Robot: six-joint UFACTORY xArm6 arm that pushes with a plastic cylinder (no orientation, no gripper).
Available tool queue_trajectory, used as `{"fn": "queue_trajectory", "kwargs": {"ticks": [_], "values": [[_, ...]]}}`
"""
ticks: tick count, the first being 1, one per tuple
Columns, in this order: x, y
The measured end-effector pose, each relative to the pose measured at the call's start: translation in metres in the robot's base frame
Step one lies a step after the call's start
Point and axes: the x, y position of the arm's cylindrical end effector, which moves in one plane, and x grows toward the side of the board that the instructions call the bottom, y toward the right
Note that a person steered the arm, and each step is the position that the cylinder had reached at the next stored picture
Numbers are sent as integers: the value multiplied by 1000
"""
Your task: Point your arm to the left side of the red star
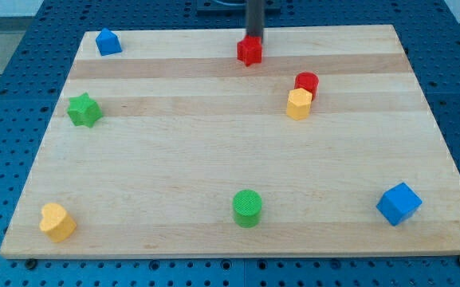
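The red star [249, 52] lies near the view's top edge of the wooden board, a little right of centre. My dark rod comes down from the view's top, and my tip [253, 39] is right at the star's top side, touching or almost touching it, slightly right of its middle.
A red cylinder [307, 82] touches a yellow hexagon [298, 104] below right of the star. A blue triangle block [108, 42] is at top left, a green star [84, 110] at left, a yellow heart [57, 221] at bottom left, a green cylinder [247, 207] at bottom centre, a blue cube [398, 204] at bottom right.
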Motion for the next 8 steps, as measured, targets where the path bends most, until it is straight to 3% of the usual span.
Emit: {"fn": "queue_trajectory", "kwargs": {"ticks": [1,2,3,4,5,6,8], "values": [[4,13],[-51,12],[-53,-14],[-52,-81],[-39,-125],[-7,-130],[48,-84]]}}
